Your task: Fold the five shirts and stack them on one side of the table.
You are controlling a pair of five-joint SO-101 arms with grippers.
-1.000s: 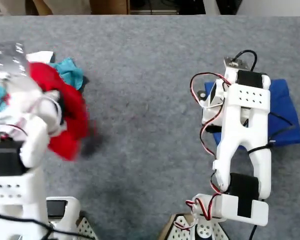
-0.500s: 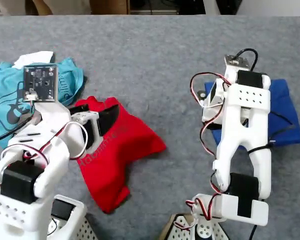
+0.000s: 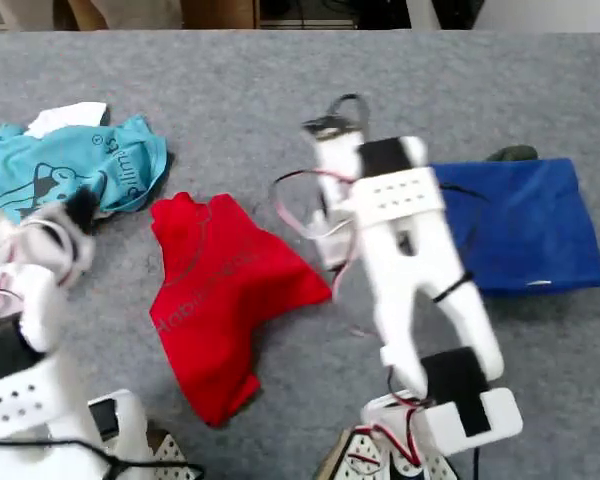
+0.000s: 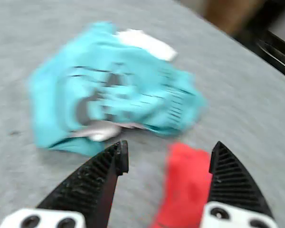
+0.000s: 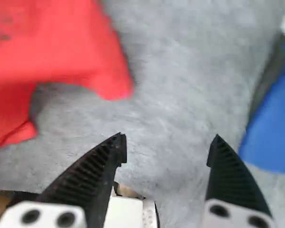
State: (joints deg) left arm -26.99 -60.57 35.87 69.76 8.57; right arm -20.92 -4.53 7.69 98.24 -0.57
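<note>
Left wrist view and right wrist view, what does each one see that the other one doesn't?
Left wrist view: the teal shirt with a white cloth beside it. Right wrist view: an edge of the blue shirt. Both: the red shirt, the grey table, and that arm's own jaws standing open with nothing gripped between them.

Table [image 3: 280, 90] holds red shirt [image 3: 220, 290], blue shirt [image 3: 525, 225], seemingly crumpled teal shirt [image 3: 80, 170].

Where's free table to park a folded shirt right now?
Free: far strip of table between teal shirt and blue shirt; near corner in front of blue shirt, beside right arm. Crowded: left side, with teal shirt, red shirt, left arm.
</note>
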